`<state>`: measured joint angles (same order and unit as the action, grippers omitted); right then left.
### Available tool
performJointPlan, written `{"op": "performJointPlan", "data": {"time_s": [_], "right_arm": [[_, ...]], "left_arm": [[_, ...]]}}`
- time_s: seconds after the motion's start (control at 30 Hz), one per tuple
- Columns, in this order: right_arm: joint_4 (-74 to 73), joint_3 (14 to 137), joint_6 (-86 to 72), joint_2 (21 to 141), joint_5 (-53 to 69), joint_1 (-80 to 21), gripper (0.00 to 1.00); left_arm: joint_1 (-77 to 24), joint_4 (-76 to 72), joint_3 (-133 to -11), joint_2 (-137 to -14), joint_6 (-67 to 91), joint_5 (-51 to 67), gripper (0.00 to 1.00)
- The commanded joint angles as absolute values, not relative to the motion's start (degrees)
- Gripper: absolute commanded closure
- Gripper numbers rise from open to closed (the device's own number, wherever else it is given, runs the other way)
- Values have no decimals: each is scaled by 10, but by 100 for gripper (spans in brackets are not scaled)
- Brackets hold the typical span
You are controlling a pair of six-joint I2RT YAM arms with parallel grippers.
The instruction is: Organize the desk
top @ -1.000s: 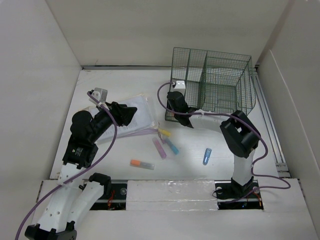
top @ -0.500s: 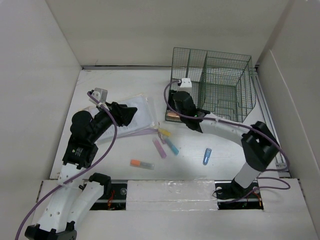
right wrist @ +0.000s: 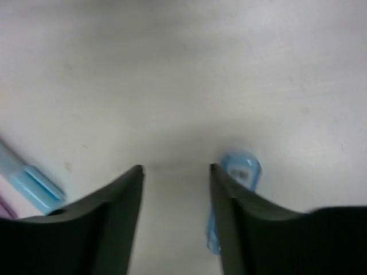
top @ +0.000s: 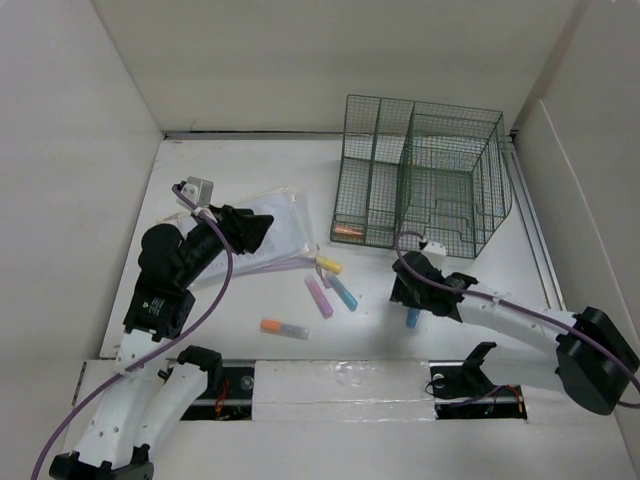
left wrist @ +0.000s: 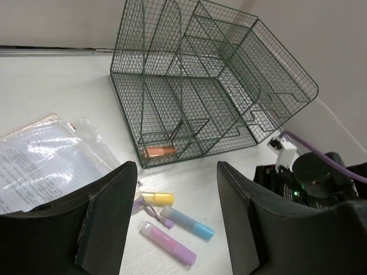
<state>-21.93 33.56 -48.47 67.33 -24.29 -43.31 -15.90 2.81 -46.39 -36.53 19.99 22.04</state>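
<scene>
The desk (top: 230, 170) is a matte white tabletop walled by white panels and fills the whole top view; it is also the pale ground under both wrist cameras.

Left gripper (top: 255, 230): stationed at 9 o'clock of the desk, over the near edge of a clear plastic sleeve of papers (top: 285, 225). Its wrist view shows my fingers spread wide apart with nothing between them.

Right gripper (top: 405, 295): low over the desk at about 5 o'clock. My fingers are parted, with bare tabletop in the gap. A light blue object (right wrist: 241, 172) lies just outside the right-hand finger, at 3 o'clock of the gap. I cannot tell whether the finger touches it.

Green wire-mesh organizer (top: 420, 170): stands at 1 o'clock of the desk. One orange highlighter (left wrist: 159, 152) lies in its low front compartment, at the organizer's 7 o'clock corner.

Loose items near the desk's centre:
- yellow highlighter (top: 329, 265), just off the sleeve's corner
- pink highlighter (top: 318, 297) and blue highlighter (top: 343, 293), side by side at 6 o'clock of the yellow one
- a second orange highlighter (top: 284, 328), lying apart at 7 o'clock of that pair
</scene>
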Motion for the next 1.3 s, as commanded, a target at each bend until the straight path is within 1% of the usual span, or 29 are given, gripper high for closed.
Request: {"op": "performJointPlan", "data": {"time_s": [0.0, 0.03, 0.07, 0.13, 0.27, 0.3, 0.4, 0.5, 0.53, 0.57, 0.6, 0.63, 0.67, 0.73, 0.77, 0.83, 0.9, 0.93, 1.0, 1.03, 1.07, 1.1, 1.13, 1.17, 1.2, 1.23, 1.27], "right_arm": [[-315, 319, -588, 627, -193, -446, 38], [-317, 315, -587, 610, -186, -446, 25], [-325, 315, -605, 603, -176, -446, 25], [-345, 322, -613, 584, -185, -446, 27], [-430, 352, -632, 588, -235, -446, 28], [-439, 357, -628, 588, -233, -446, 25], [-463, 391, -609, 587, -229, -435, 24], [-511, 444, -600, 606, -281, -440, 29], [-506, 449, -599, 610, -297, -440, 43], [-491, 454, -571, 612, -307, -440, 51], [-443, 458, -550, 611, -309, -440, 66], [-410, 461, -526, 611, -309, -434, 74], [-381, 464, -463, 613, -300, -425, 82], [-333, 504, -427, 629, -290, -382, 92], [-317, 524, -381, 633, -279, -369, 93], [-257, 584, -333, 631, -257, -338, 86], [-207, 619, -263, 622, -223, -325, 71], [-172, 659, -245, 619, -198, -303, 60], [-140, 703, -198, 621, -115, -282, 51], [-111, 746, -187, 625, -84, -263, 42], [-106, 773, -168, 641, -35, -255, 40], [-106, 803, -163, 652, -16, -248, 39], [-109, 829, -159, 662, -5, -248, 38], [-106, 871, -150, 670, 35, -240, 37], [-105, 888, -147, 681, 47, -233, 37], [-105, 900, -147, 681, 57, -233, 37], [-104, 908, -145, 679, 75, -225, 36]], "left_arm": [[-155, 4, -468, -352, 198, 225, 47], [-161, 4, -469, -348, 196, 224, 47], [-161, 3, -470, -345, 195, 219, 47], [-167, 5, -472, -334, 192, 212, 47], [-167, 4, -468, -317, 199, 225, 47], [-167, -10, -468, -314, 200, 230, 47], [-172, -6, -469, -304, 196, 220, 47], [-172, -4, -468, -302, 194, 210, 46], [-172, -4, -468, -302, 194, 209, 46], [-172, -5, -465, -303, 194, 208, 47], [-172, -9, -463, -305, 193, 214, 49], [-172, -11, -461, -307, 193, 214, 50], [-172, -17, -456, -310, 192, 227, 50], [-172, -31, -456, -330, 187, 275, 50], [-172, -39, -458, -343, 188, 293, 50], [-185, -40, -467, -378, 186, 320, 50], [-192, -38, -484, -415, 184, 344, 49], [-192, -40, -488, -429, 189, 369, 48], [-201, -50, -497, -476, 195, 380, 47], [-236, -46, -504, -495, 195, 354, 46], [-273, -11, -540, -518, 174, 318, 45], [-319, 16, -564, -568, 158, 268, 45], [-373, 39, -596, -592, 144, 163, 44], [-489, 59, -647, -618, 118, 105, 44], [-548, 79, -667, -659, 111, 43, 43], [-597, 80, -682, -673, 104, -42, 41], [-658, 61, -687, -684, 98, -54, 40]]}}
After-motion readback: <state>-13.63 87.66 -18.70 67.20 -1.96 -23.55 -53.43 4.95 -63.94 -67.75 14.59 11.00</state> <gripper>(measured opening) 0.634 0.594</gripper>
